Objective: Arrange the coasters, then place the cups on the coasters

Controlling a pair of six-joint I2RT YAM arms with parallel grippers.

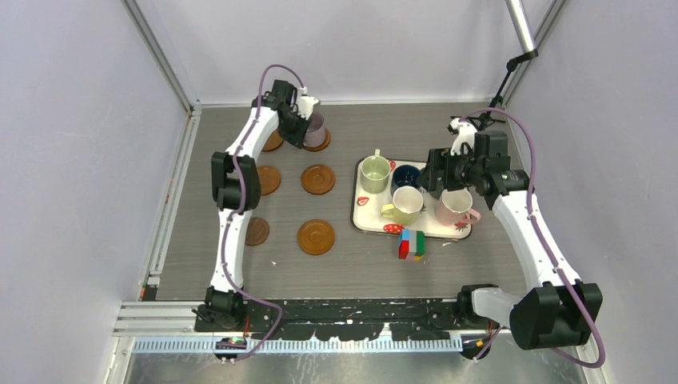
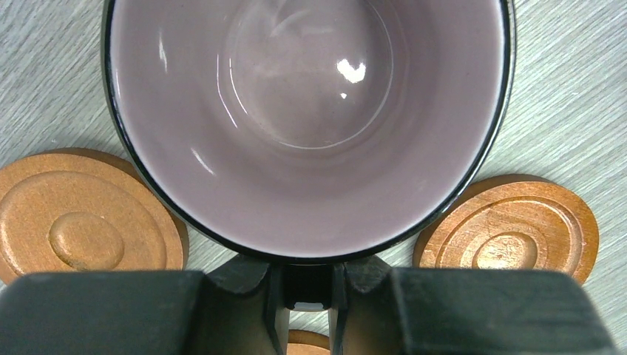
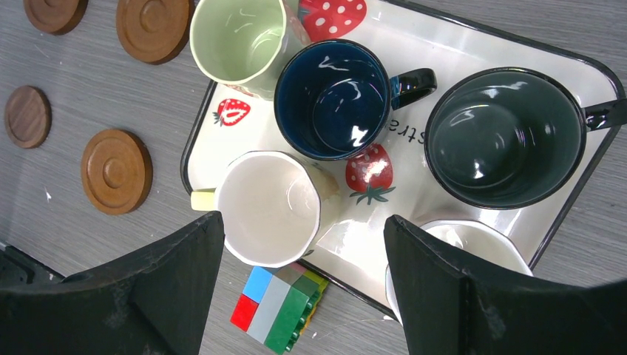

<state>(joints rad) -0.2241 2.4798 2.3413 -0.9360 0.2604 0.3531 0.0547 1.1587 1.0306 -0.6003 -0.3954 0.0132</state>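
The left gripper (image 2: 307, 275) is clamped on the dark handle of the mauve cup (image 2: 310, 126), upper left in the overhead view. It's right over the far coaster (image 1: 324, 147), but landed or just above, can't tell. The other coasters (image 1: 317, 237) lie in two columns below. The right gripper (image 3: 302, 244) hangs wide open over the tray (image 3: 473, 44), pale yellow cup (image 3: 270, 207) beneath. Step in hand: seating the first cup. Next, I'd say: settle it, release, lift clear.

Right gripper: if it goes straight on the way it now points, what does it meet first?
Probably the pale yellow cup on the strawberry tray: its rim lies between the open fingers, nearer one of them. The right gripper might instead slip past onto the tray floor; the depth is unclear.
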